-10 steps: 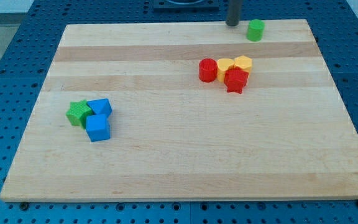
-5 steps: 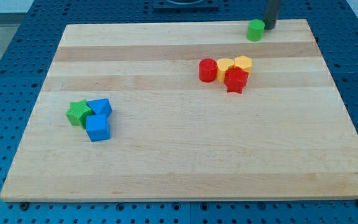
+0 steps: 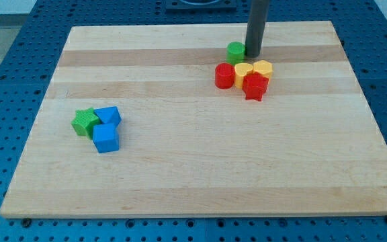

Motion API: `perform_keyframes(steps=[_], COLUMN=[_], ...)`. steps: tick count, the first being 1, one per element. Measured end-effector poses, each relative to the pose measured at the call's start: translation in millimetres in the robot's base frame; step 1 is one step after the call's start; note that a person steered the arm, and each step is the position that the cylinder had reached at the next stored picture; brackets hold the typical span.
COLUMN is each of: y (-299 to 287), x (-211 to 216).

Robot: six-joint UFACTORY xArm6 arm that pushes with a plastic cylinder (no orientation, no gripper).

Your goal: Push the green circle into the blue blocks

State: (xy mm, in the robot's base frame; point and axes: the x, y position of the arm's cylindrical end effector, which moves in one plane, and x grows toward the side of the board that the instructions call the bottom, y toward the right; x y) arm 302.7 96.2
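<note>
My tip (image 3: 253, 55) is the lower end of a straight dark rod; it has no jaws to spread or pinch, so it simply rests on the wooden board (image 3: 193, 181) near the view's top. One green circle (image 3: 235, 52) sits touching my tip, immediately toward the view's left of it.

Just below my tip, toward the view's bottom, lies a tight cluster of four blocks. There are two red ones: a red cylinder (image 3: 224, 75) down and to the left of my tip, and a red block (image 3: 254, 86) of jagged outline straight below. There are two yellow ones: a yellow block (image 3: 243, 71) and a yellow block at the right (image 3: 263, 68), their shapes hard to make out.

Far from my tip, toward the view's lower left, sit two blue blocks touching each other: an upper blue triangle (image 3: 107, 115) and a lower blue cube (image 3: 105, 138). One green star (image 3: 84, 122) touches them on their left side.
</note>
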Motion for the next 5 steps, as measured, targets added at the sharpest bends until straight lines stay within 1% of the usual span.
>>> perform_keyframes(steps=[1,2,3,4,5], y=[-32,-73,-90,-116,-118], x=[9,1,-39,-44,-32])
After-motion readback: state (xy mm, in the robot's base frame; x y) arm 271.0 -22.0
